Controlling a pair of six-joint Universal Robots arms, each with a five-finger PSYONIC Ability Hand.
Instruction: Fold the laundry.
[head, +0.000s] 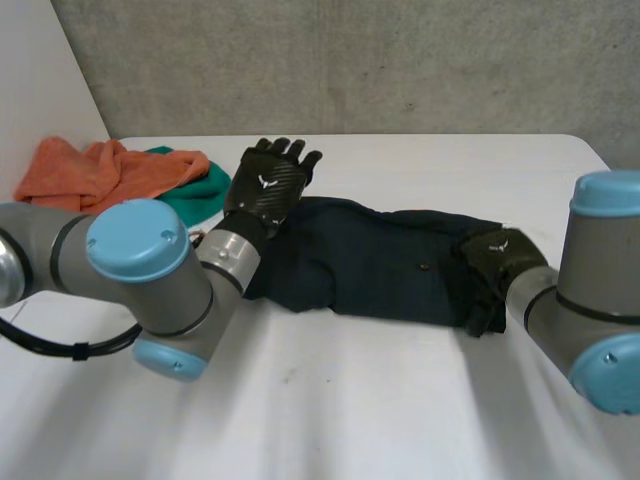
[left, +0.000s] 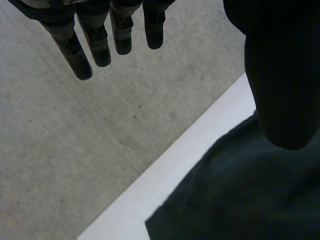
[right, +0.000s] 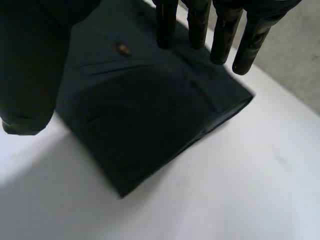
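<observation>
The dark navy folded garment (head: 380, 262) lies flat across the middle of the white table (head: 400, 400), its long side running from 9 o'clock to 3 o'clock. A small round button (right: 121, 48) shows on its upper face, next to a stitched pocket line.

My left hand (head: 265, 190) is at the garment's 9 o'clock end, with the wrist over the cloth and the fingers reaching past its far edge towards 12 o'clock. In the left wrist view those fingers (left: 100, 42) are straight and slightly spread, pointing at the grey concrete wall (head: 350, 60). The thumb (left: 282, 75) stands well apart from them, above the dark fabric. Nothing is pinched, and I cannot tell whether the palm rests on the cloth.

My right hand (head: 497, 262) is at the garment's 3 o'clock end, over the cloth. In the right wrist view its fingers (right: 225, 35) are straight and side by side above the fabric, near the button, while the thumb (right: 30, 65) is held wide of them. The folded corner of the garment lies under the palm, with bare table just beside it. This hand grips nothing either, and I cannot tell whether its fingertips press the cloth.

At about 10 o'clock on the table, near the far corner, a crumpled orange towel (head: 90, 172) touches a bunched green cloth (head: 195, 190). The green one is just beside my left hand.
</observation>
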